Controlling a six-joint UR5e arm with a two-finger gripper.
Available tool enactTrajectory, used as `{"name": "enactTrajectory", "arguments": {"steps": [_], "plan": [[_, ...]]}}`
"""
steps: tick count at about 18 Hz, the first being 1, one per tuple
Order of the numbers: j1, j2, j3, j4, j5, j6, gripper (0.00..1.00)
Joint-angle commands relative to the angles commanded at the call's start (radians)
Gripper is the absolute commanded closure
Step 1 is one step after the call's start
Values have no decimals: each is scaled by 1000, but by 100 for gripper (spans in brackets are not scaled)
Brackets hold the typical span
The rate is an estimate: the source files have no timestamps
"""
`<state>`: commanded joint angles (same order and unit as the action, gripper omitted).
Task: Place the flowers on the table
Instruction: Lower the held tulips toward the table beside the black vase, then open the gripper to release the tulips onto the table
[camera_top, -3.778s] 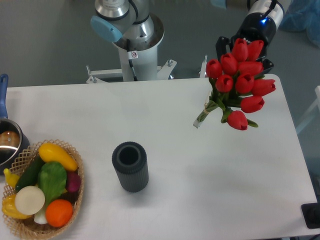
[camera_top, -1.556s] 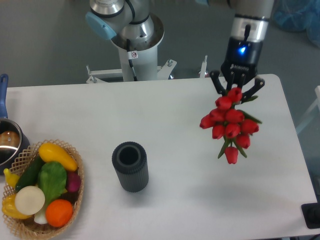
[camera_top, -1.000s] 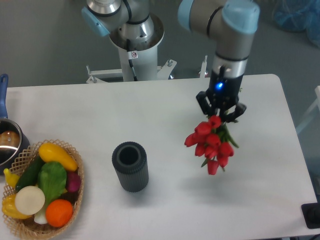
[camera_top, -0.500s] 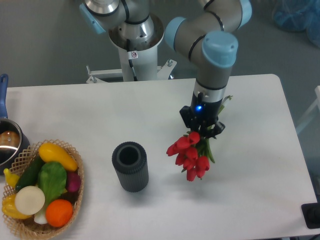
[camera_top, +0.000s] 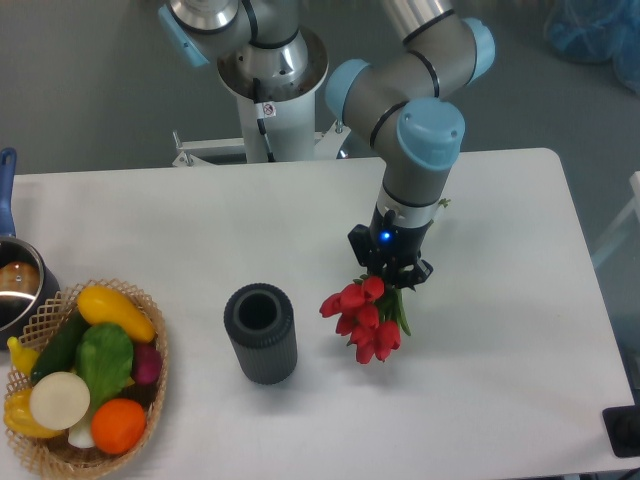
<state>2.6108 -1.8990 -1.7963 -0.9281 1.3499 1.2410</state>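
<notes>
The flowers (camera_top: 361, 317), a bunch of red tulips with green leaves, hang heads-down over the middle of the white table (camera_top: 500, 400). My gripper (camera_top: 389, 277) points down from above and is shut on their stems, which it mostly hides. The blooms sit just right of the dark cylinder (camera_top: 261, 332). Whether the tulip heads touch the tabletop is not clear from this view.
A dark ribbed cylinder stands upright left of the flowers. A wicker basket (camera_top: 150, 380) of fruit and vegetables sits at the front left corner. A pot (camera_top: 14, 283) shows at the left edge. The arm's base (camera_top: 268, 75) rises behind the table.
My gripper has carried the flowers from the far right corner leftward and forward toward the table's middle, lowering them. In the last half second it shifted slightly further left and down.
</notes>
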Motion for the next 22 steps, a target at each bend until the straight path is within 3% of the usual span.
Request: {"name": "enactTrajectory", "arguments": {"steps": [3,6,8,9,14,16,17,22], "plan": [[0,-8,0,3,-2,-2,76],[11,-14,9,3,-2,-2,51],[12,-18,21,3,0,-3,47],[12,-23,23,3,0,-3,39],[21,-26,34,3,0,-5,35],[35,-23,47,3,-2,-5,8],[41,-22,63,3,-2,-6,1],[84,21,83,6,-9,-14,0]]}}
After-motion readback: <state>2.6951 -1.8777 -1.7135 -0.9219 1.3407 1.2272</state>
